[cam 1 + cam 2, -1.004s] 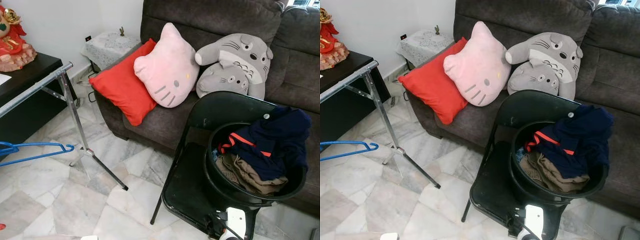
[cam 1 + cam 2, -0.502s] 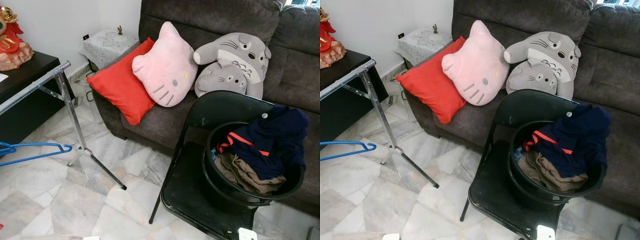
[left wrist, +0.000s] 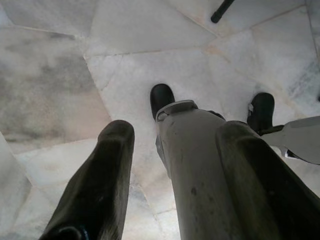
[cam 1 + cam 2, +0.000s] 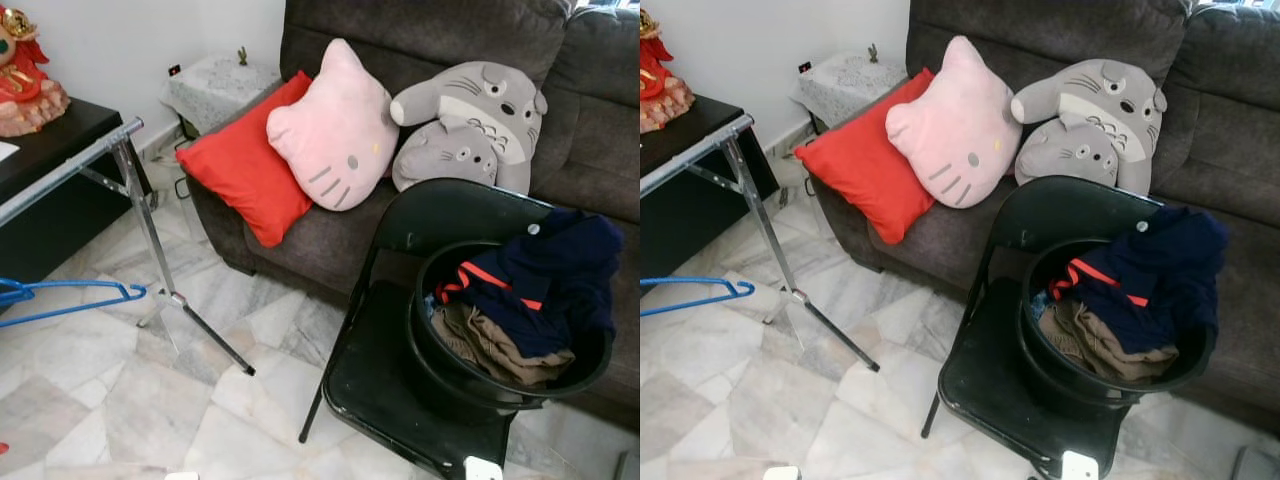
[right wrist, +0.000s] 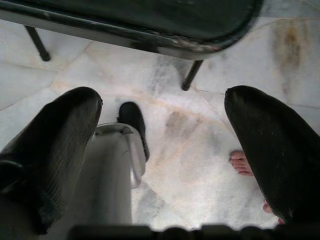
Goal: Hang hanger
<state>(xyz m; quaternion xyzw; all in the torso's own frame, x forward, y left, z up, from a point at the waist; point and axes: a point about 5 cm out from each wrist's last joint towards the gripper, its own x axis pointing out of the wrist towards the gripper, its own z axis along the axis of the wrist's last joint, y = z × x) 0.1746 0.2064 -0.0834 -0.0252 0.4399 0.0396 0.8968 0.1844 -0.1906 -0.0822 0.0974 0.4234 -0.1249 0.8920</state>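
Note:
A blue hanger [image 4: 62,301] hangs in the air at the far left, low over the marble floor, one shoulder end pointing right. Its other end runs off the picture, so I cannot tell what bears it. Above it slants the silver bar of a metal clothes rack [image 4: 75,170], whose leg [image 4: 160,250] stands on the floor. My left gripper [image 3: 175,192] hangs open beside my leg, pointing down at the floor. My right gripper [image 5: 162,165] is open too, hanging low near the front of the black chair [image 5: 150,20]. Nothing is between either pair of fingers.
A black folding chair [image 4: 385,390] carries a black basin [image 4: 445,375] of clothes [image 4: 545,275] in front of a dark sofa [image 4: 420,40] with red, pink and grey cushions. A black cabinet [image 4: 50,140] stands behind the rack. A person's toes [image 5: 241,163] are on the floor near my right gripper.
The camera has shifted a little. The white part of my right arm at the chair's front edge has sunk toward the lower edge of the picture. The hanger and rack stay put.

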